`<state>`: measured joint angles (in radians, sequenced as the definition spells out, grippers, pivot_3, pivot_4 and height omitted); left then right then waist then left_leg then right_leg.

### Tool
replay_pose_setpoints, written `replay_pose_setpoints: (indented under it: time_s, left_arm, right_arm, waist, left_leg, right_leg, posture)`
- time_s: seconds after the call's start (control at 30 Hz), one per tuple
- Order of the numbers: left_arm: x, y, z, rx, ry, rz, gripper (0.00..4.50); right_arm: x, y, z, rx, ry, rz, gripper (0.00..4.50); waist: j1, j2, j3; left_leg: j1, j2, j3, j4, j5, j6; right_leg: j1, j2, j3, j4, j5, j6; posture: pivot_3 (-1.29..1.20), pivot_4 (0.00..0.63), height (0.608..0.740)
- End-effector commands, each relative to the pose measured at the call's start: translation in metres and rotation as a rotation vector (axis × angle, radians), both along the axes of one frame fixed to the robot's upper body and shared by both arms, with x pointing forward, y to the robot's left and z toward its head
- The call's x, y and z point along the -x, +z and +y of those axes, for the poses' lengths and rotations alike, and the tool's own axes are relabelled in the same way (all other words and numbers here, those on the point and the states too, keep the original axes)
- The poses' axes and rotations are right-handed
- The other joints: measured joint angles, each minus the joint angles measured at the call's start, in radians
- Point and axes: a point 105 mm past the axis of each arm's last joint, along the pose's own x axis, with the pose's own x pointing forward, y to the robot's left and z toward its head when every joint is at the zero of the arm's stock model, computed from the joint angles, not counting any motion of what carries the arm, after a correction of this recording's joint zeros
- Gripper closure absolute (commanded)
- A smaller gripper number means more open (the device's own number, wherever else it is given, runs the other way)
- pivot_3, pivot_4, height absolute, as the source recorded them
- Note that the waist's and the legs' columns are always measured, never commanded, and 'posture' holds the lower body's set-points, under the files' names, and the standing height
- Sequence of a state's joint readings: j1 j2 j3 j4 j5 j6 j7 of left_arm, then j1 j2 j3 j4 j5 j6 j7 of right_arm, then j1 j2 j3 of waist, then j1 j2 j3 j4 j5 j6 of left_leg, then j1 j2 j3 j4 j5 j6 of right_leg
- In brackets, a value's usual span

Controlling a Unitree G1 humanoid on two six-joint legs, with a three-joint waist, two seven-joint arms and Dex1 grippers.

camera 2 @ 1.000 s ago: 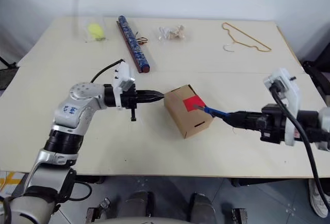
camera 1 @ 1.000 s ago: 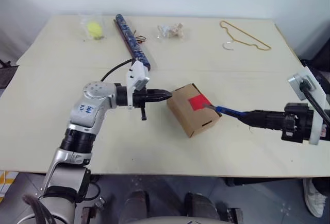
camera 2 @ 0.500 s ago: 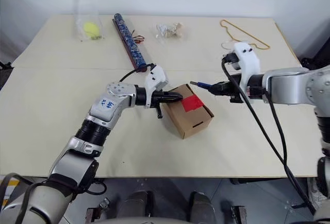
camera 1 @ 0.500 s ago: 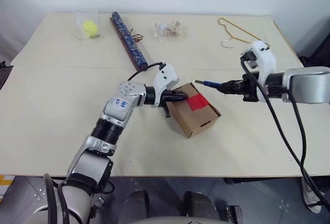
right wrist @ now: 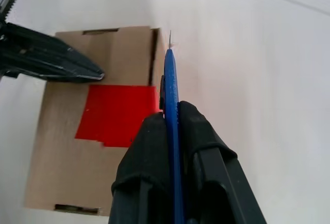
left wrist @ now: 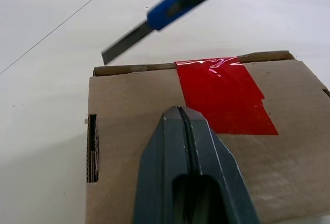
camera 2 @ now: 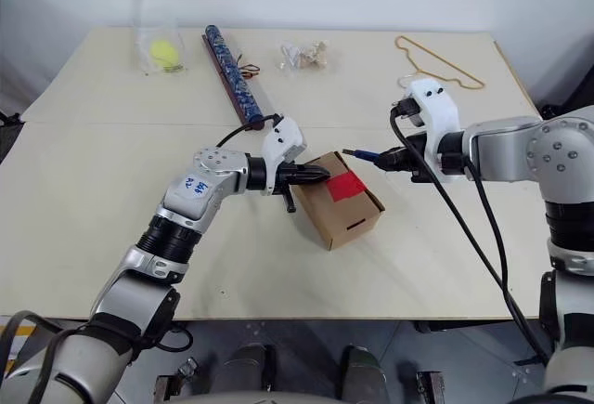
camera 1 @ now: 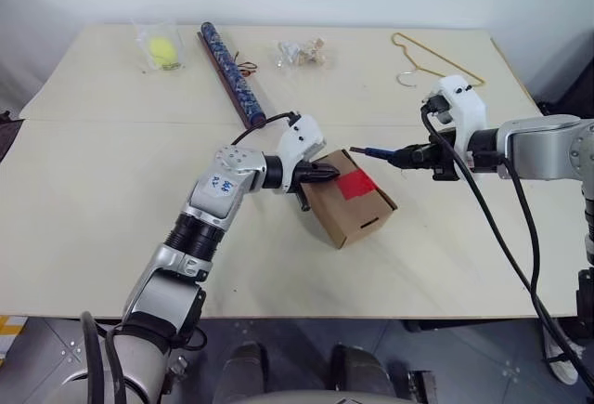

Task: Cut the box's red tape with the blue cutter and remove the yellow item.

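The right gripper [camera 2: 394,158], pinching the blue cutter [camera 2: 364,154], has swung behind the box [camera 2: 339,200], while the left gripper's [camera 2: 320,173] pressed-together fingers steady it; the blade should meet the red tape [camera 2: 345,185] along the seam.

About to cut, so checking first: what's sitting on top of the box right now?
On the box top: the red tape across the flap seam and the shut left gripper tips pressing beside it. The blue cutter hovers above the far edge. The contents are hidden by closed flaps.
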<state>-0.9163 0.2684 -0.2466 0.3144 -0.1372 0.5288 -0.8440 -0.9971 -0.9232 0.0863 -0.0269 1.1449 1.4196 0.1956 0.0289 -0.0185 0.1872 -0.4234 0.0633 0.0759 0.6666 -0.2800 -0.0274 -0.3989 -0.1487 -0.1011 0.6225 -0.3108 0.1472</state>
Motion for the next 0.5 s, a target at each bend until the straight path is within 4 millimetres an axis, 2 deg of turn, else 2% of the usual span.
replay_pose_setpoints:
  time_s: [0.03, 0.27, 0.5]
  left_arm:
    - [0.005, -0.006, -0.006, -0.018, -0.020, 0.011, 4.50]
    - [0.006, -0.007, -0.009, -0.017, -0.024, 0.018, 4.50]
    - [0.008, -0.009, -0.009, -0.025, -0.028, 0.024, 4.50]
  right_arm:
    - [0.005, 0.016, 0.002, -0.018, 0.031, -0.044, 4.42]
    - [0.004, 0.019, 0.008, -0.046, 0.043, -0.055, 4.42]
    - [0.005, 0.008, 0.008, -0.037, 0.031, -0.028, 4.42]
  waist:
    - [0.001, 0.000, 0.000]
    - [0.000, 0.000, 0.000]
    - [0.000, 0.000, 0.000]
  left_leg:
    - [0.000, 0.000, 0.000, 0.000, 0.000, 0.000]
    - [0.000, 0.000, 0.000, 0.000, 0.000, 0.000]
    - [0.000, 0.000, 0.000, 0.000, 0.000, 0.000]
  right_leg:
    - [0.000, 0.000, 0.000, 0.000, 0.000, 0.000]
    - [0.000, 0.000, 0.000, 0.000, 0.000, 0.000]
    - [0.000, 0.000, 0.000, 0.001, 0.000, 0.000]
  posture:
    - [0.00, 0.150, 0.740]
    - [0.00, 0.150, 0.740]
    - [0.00, 0.150, 0.740]
